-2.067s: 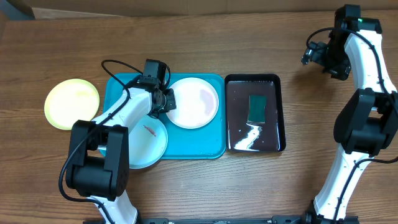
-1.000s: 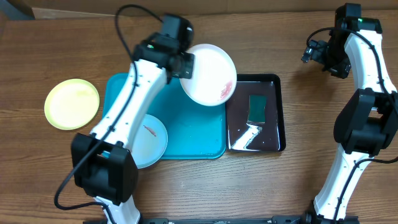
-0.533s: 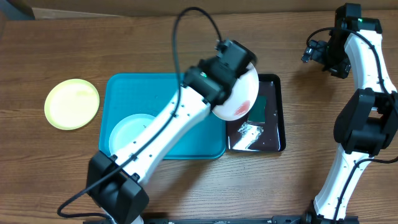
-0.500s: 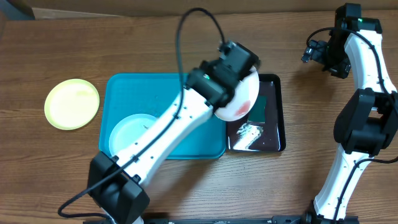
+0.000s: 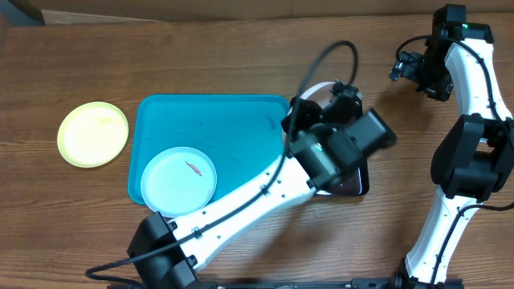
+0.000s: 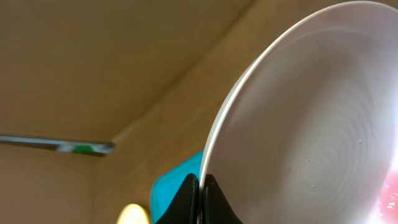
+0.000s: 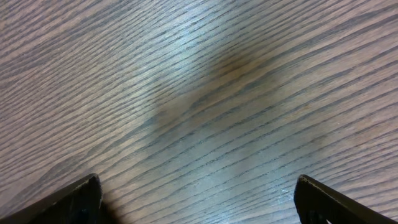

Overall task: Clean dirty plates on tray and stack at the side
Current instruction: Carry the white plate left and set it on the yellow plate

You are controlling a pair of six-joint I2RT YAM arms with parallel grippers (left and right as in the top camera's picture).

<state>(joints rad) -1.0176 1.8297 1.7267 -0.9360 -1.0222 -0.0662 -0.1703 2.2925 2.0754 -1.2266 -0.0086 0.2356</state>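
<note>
Overhead view, itemised. Left tool (image 6: 200, 198): clenched on the rim of the round white shallow plate (image 6: 311, 130), which is held steeply tilted over the glossy black rectangular bin (image 5: 359, 183); a pinkish smear shows near one edge. Right tool (image 7: 196, 190): fingers spread, empty, above the bare wooden surface (image 7: 205, 93), well apart. Round pale blue plate (image 5: 178, 181): on the large turquoise rectangular plastic tray (image 5: 233, 132), bearing one brown bit. Yellow-green plate (image 5: 93, 134): on the surface left of the tray. Step, as judged: tipping scraps into the bin. Next move calls for more tilt or a shake, then carrying the plate back onto the tray.
</note>
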